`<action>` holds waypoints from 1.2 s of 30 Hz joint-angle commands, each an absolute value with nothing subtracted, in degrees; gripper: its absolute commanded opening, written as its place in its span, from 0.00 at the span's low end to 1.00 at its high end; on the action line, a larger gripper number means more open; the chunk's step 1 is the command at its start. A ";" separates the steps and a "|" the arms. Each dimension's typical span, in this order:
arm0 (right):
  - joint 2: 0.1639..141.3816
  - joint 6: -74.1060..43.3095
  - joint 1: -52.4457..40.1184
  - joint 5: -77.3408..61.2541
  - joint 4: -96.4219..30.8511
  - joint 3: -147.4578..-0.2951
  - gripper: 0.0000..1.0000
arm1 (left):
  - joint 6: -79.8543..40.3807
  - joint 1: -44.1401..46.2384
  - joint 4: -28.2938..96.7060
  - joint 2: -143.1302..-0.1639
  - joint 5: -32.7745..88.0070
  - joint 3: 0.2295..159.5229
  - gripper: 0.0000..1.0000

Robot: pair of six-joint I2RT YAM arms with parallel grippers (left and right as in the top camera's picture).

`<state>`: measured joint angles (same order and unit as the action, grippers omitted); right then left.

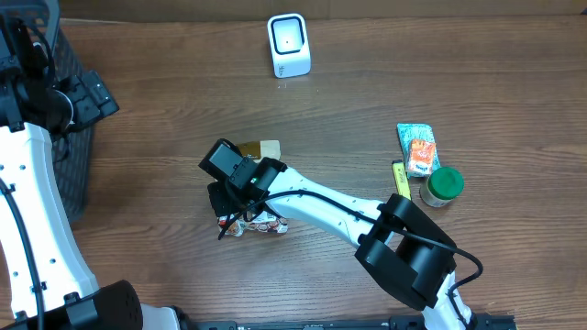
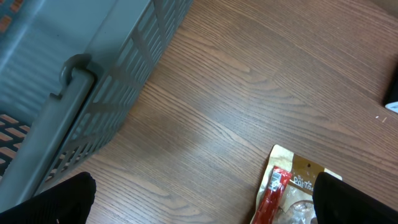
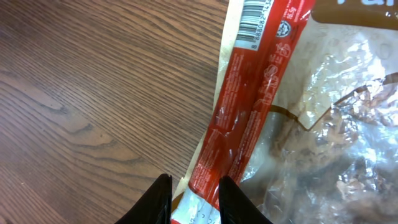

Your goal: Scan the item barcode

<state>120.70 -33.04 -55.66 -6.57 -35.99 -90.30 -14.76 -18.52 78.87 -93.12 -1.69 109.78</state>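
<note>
Two arms work at a wooden bench (image 1: 477, 73). At the far left stands a grey slatted basket (image 2: 124, 56), and the left claw (image 2: 205, 208) hangs just beside it, released, its fingertips (image 2: 59, 199) spread to the bottom corners of the left wrist view with bare wood and part of the snack packet between them. Toward the rear, near the middle, a white scanner (image 1: 289, 44) stands upright, well apart from everything else. In front of it, left of centre, the snack packet (image 1: 266, 225) lies flat on the bench, a clear bag with a red strip (image 3: 249, 106) running down one side. The barcode (image 3: 254, 22) sits face up at the far end of that strip. The right claw (image 3: 194, 199) is down over the packet's near end, its fingers a narrow way apart with the end of the red strip between them. Whether they pinch the strip or merely straddle it cannot be told. Farther right, three things lie close together: an orange and green sachet (image 1: 419, 148), a yellow stick (image 1: 401, 179) just below it, and a green-lidded jar (image 1: 442, 186) beside both.
</note>
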 commanded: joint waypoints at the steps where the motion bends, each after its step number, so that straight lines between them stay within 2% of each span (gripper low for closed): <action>1: 120.62 -33.26 -56.23 -5.54 -35.86 -89.93 0.26 | -14.33 -18.72 78.87 -92.99 -1.50 110.74 1.00; 7: 121.45 -33.23 -56.25 -4.93 -35.83 -89.93 0.27 | -14.33 -18.72 78.87 -92.99 -1.48 110.74 1.00; 13: 122.65 -33.26 -56.25 -4.95 -35.81 -89.93 0.34 | -14.33 -18.72 78.89 -92.99 -1.50 110.74 1.00; 36: 124.38 -33.28 -56.25 -4.95 -35.77 -89.93 0.34 | -14.33 -18.72 78.87 -92.99 -1.50 110.74 1.00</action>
<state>122.89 -33.04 -55.99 -5.56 -36.05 -90.30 -14.76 -18.52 78.89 -93.12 -1.69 109.78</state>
